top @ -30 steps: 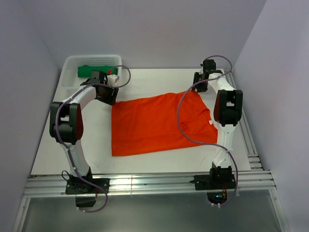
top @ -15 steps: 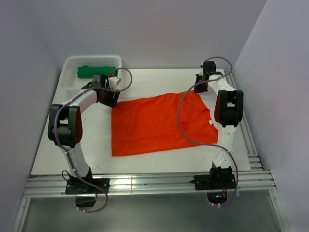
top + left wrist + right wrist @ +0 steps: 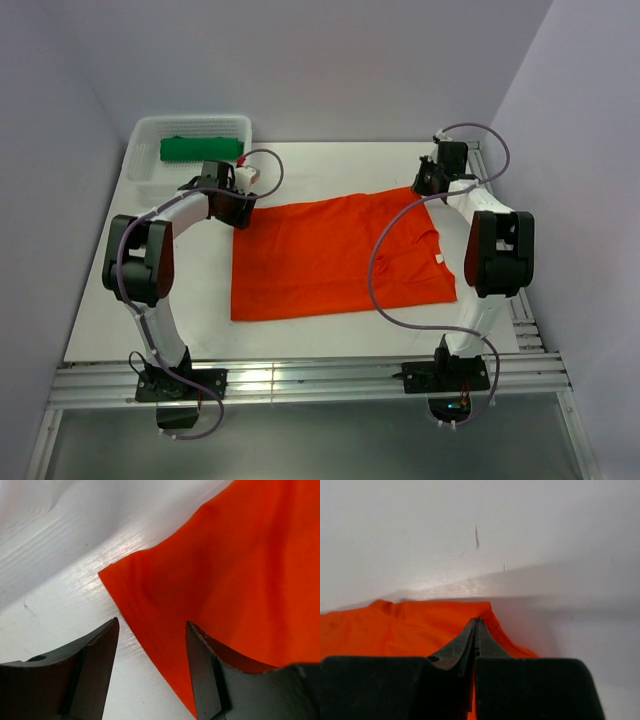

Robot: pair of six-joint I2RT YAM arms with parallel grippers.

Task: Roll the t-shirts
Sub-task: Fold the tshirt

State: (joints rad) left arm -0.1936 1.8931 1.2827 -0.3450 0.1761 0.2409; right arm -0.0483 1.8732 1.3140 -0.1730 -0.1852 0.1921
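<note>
Upper left, left gripper (image 3: 151, 623) is hovering open astride the orange shirt (image 3: 335, 255) corner; upper right, right gripper (image 3: 476, 621) is rising clamped shut at its edge.

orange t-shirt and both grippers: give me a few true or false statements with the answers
1. The orange t-shirt lies spread flat on the table. True.
2. The green t-shirt lies on the table beside it. False: it sits in the white basket.
3. The left gripper is open, its fingers astride the orange t-shirt's edge. True.
4. The right gripper is wide open. False: its jaws are shut at the orange t-shirt's far right corner.
</note>
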